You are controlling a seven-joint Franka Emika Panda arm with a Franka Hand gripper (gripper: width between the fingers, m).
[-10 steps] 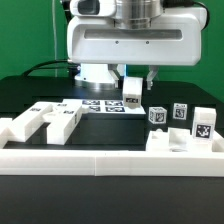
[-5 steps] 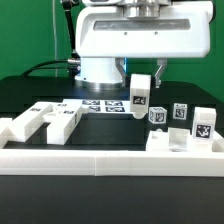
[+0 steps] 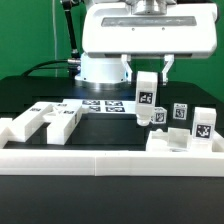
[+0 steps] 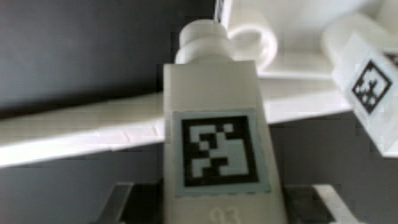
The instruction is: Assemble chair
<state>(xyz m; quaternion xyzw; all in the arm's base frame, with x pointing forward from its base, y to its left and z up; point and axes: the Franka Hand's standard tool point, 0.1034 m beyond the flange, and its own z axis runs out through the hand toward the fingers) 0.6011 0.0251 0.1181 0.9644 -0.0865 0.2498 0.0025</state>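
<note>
One white post [image 3: 146, 97] of the chair is in your claw [image 3: 149, 72], which is clamped on its upper end so that the post hangs upright with its tag facing the exterior camera. You grip it high, I judge, to leave the lower end free to enter a socket.

In the wrist view the post [image 4: 221, 120] runs straight away from the claw [image 4: 222, 205]. Its rounded tip points at white parts beyond it, which suggests you are lining it up end-on.

In the exterior view the post stands just beside the nearest tagged block [image 3: 158, 116] of the cluster on the exterior view's right. That cluster's small cubes sit on the table. You cannot tell from here whether the post's foot touches that block or the table [image 3: 30, 90].

The loose parts [image 3: 45, 120] lie well apart on the exterior view's left, probably parked there to keep the working path open. The marker board [image 3: 100, 105] lies flat behind them, and the long low rail [image 3: 110, 160] runs across the front, likely as a stop for the parts.

Judging from how things lie, most of the assembly is not yet done. Your next move calls for keeping the post plumb and lowering it gently. A tilt could jam the tip or nudge the neighbouring block.
</note>
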